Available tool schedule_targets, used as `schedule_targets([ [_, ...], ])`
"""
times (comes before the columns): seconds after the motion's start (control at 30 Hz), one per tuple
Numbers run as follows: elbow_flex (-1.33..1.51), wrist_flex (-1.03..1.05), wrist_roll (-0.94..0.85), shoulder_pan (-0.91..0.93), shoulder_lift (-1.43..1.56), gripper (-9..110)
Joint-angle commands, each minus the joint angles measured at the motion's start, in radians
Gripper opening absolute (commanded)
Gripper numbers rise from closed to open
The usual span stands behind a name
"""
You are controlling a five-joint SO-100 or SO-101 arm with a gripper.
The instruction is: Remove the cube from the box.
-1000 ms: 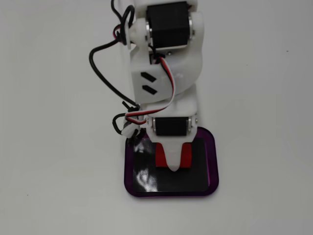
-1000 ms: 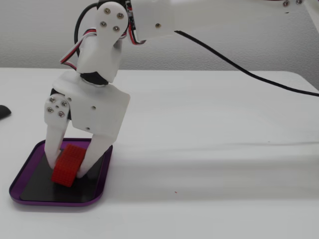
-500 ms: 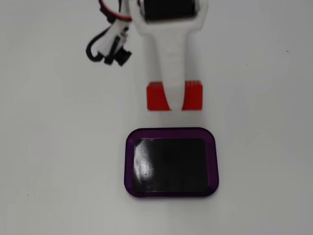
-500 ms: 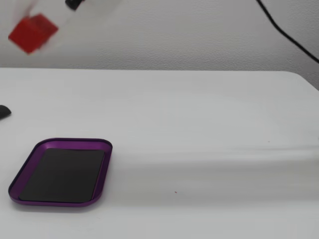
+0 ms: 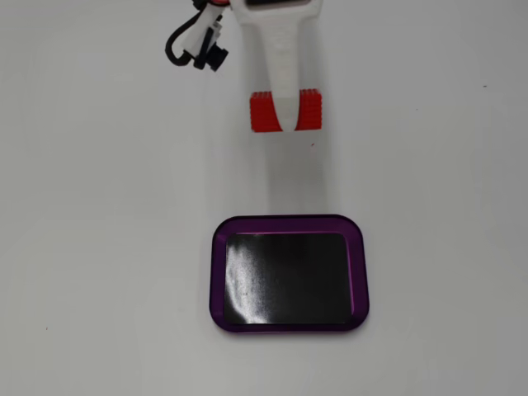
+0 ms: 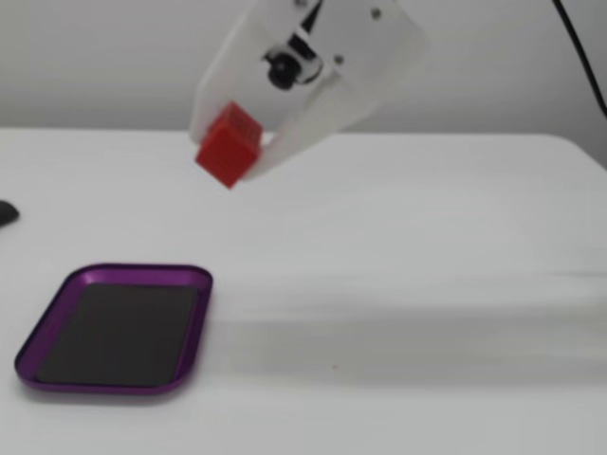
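The red studded cube (image 5: pixel 309 110) is held in my white gripper (image 5: pixel 285 115), whose finger crosses the middle of the cube in a fixed view. In the other fixed view the cube (image 6: pixel 228 145) hangs tilted in the air, clamped at the gripper (image 6: pixel 248 154) tip, well above the white table. The box (image 5: pixel 289 274), a shallow tray with a purple rim and shiny black bottom, lies flat and holds nothing. It also shows at the lower left (image 6: pixel 114 325). The cube is up and away from the box.
A black cable bundle with white connectors (image 5: pixel 196 43) hangs by the arm near the top. A black cable (image 6: pixel 580 57) runs down at the far right. A small dark object (image 6: pixel 6 213) sits at the left edge. The table edge lies behind the arm.
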Motion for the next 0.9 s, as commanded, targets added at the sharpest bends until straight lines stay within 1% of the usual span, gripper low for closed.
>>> schedule_targets([
  [0.0, 0.152, -0.101, -0.035, 0.002, 0.137, -1],
  [0.27, 0.428, -0.215, -0.067, 0.003, 0.307, 0],
  [0.47, 0.647, -0.39, -0.112, 0.003, 0.314, 0],
  [0.63, 0.707, -0.445, -0.112, 0.003, 0.314, 0],
  [0.73, 0.707, -0.445, -0.11, 0.003, 0.313, 4],
  [0.87, 0.71, -0.443, -0.109, 0.003, 0.313, 13],
])
